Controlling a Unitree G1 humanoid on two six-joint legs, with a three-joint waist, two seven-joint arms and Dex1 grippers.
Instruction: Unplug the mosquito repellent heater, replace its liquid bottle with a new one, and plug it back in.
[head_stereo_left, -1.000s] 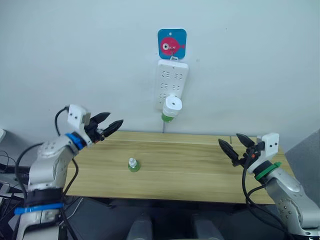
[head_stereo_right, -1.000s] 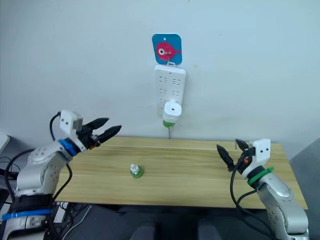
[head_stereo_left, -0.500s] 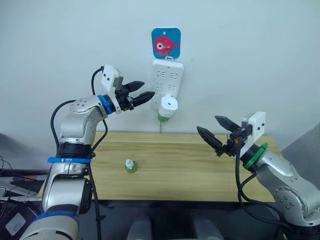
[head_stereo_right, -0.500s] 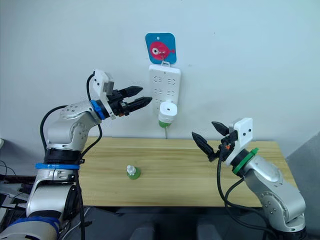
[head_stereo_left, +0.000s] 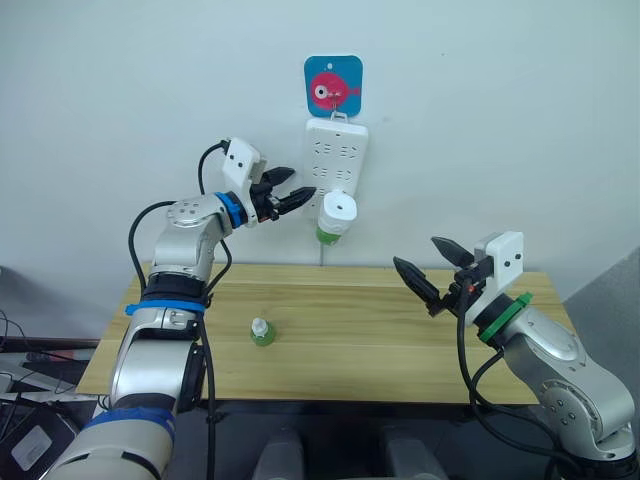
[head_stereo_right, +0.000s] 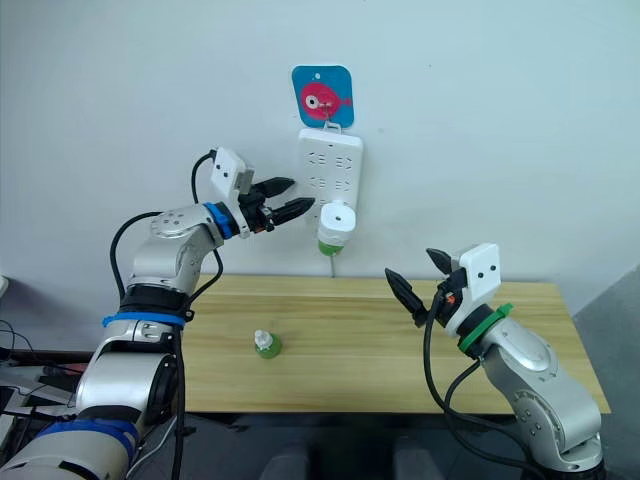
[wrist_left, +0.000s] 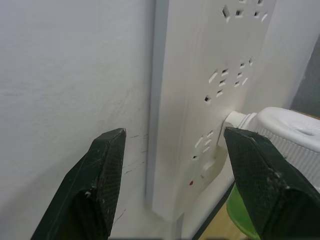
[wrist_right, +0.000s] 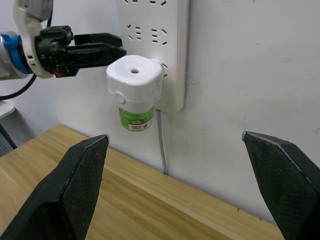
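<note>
A: Left gripper (head_stereo_left: 292, 195) was raised to the wall, its two black fingers spread apart with nothing between them. Just past its tips sat the small white rounded plastic mosquito repellent heater (head_stereo_left: 340, 210), seated in a lower socket of the long white power strip (head_stereo_left: 337, 160) hung on the wall. In the left wrist view the strip's edge lay straight ahead between the fingers, the heater off towards one finger.

B: And the right gripper (head_stereo_left: 432, 270)?

A: Wide open too, empty, held over the light wooden table (head_stereo_left: 400, 340), well apart from the heater. In the right wrist view it looked straight at the heater, with the left gripper beside it.

B: Progress?

A: By my reading, nothing done. The heater was not yet unplugged and its green-labelled liquid bottle (wrist_right: 135, 119) was screwed in beneath it. The small green spare bottle with a white cap (head_stereo_left: 262, 331) stood upright on the table, below the left gripper, untouched. Left to do: pull the heater out, swap the bottles, plug it back in.

B: Orientation of the heater?

A: Long axis vertical: vent hole on the top face pointing up, bottle hanging straight down. The plug ran horizontally into the strip, so I judge the pull should go straight away from the wall.

B: Anything else?

A: A blue square hook plate with a pink fish (head_stereo_left: 333, 85) held the strip from above.
</note>
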